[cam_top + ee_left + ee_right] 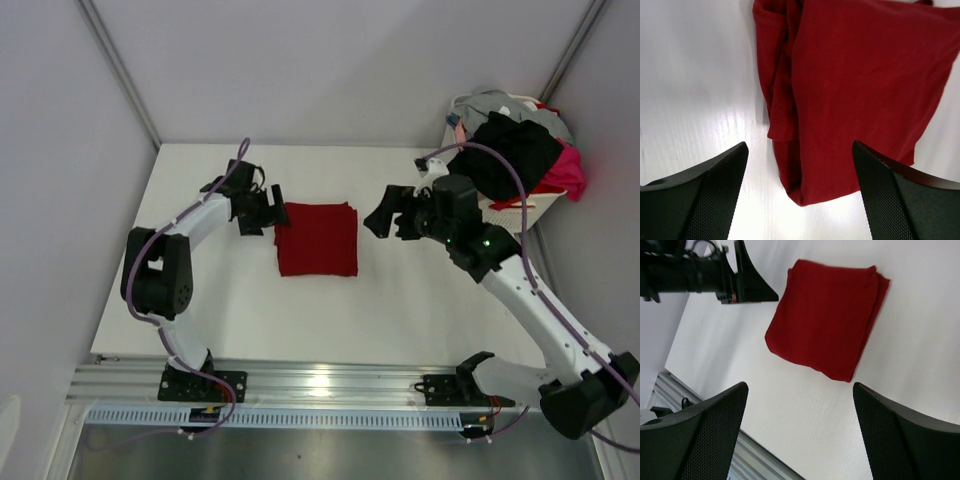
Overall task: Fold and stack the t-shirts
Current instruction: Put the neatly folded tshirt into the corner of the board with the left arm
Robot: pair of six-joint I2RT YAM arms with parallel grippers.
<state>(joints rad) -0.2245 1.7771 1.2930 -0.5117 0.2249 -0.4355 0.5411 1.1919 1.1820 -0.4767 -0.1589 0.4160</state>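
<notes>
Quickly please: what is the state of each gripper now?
Left gripper: open, empty, beside the folded red t-shirt.
Right gripper: open, empty.

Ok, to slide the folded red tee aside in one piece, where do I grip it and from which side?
Probably its left edge, coming in low from the left: the left hand hangs open right beside the red tee. It lies flat with several layers showing along that edge, so pinch the whole stack.

White table (pale grey walls)
</notes>
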